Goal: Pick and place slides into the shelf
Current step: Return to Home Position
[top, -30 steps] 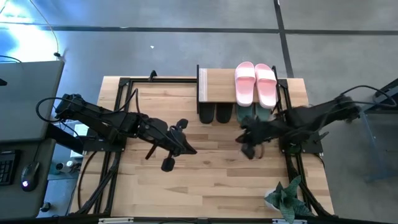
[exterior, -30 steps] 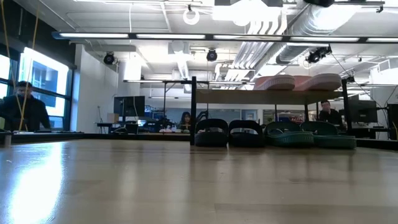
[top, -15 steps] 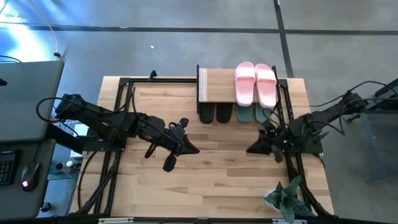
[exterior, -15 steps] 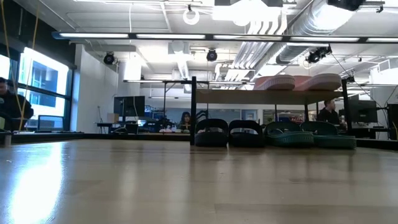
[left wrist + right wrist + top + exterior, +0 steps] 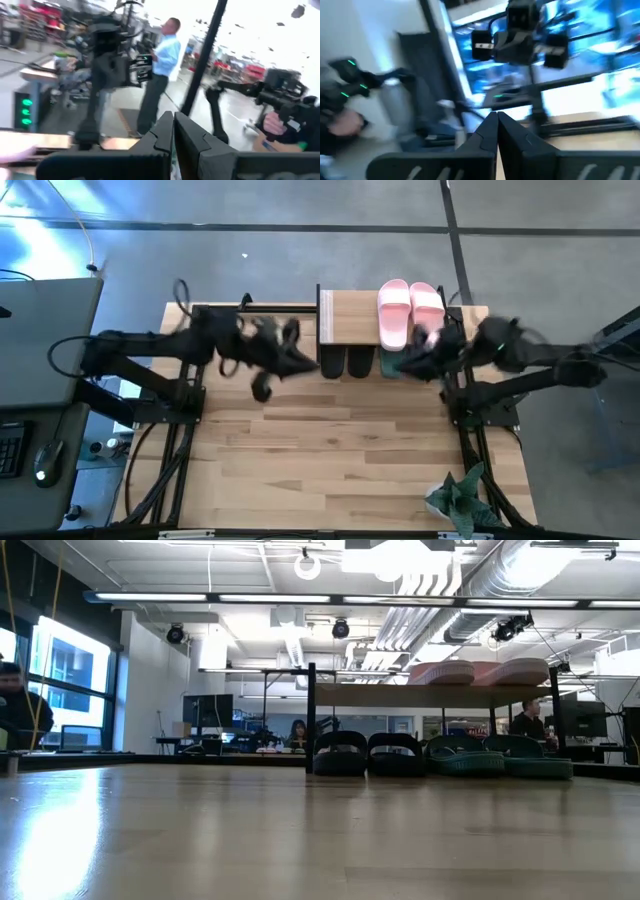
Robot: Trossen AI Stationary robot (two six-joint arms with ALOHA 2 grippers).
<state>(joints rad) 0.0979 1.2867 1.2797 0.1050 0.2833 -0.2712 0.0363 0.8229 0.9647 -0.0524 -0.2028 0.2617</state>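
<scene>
Since both arms have swung back from mid-table toward the shelf end within 1 second, the job looks finished, with only the retreat left. The shelf (image 5: 348, 320) carries the pink slides (image 5: 411, 315) on top, and the black slides (image 5: 367, 753) and green slides (image 5: 498, 756) sit side by side beneath. The left end effector (image 5: 173, 120) and right end effector (image 5: 497, 117) are each pressed together, holding nothing. In the open room beyond, a person (image 5: 20, 712) shows by the window. The table (image 5: 340, 470) is light planks, with a small plant (image 5: 458, 498) at 1 corner.

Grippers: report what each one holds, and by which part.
Nothing. The left gripper and right gripper are both shut with nothing between their fingers.
</scene>
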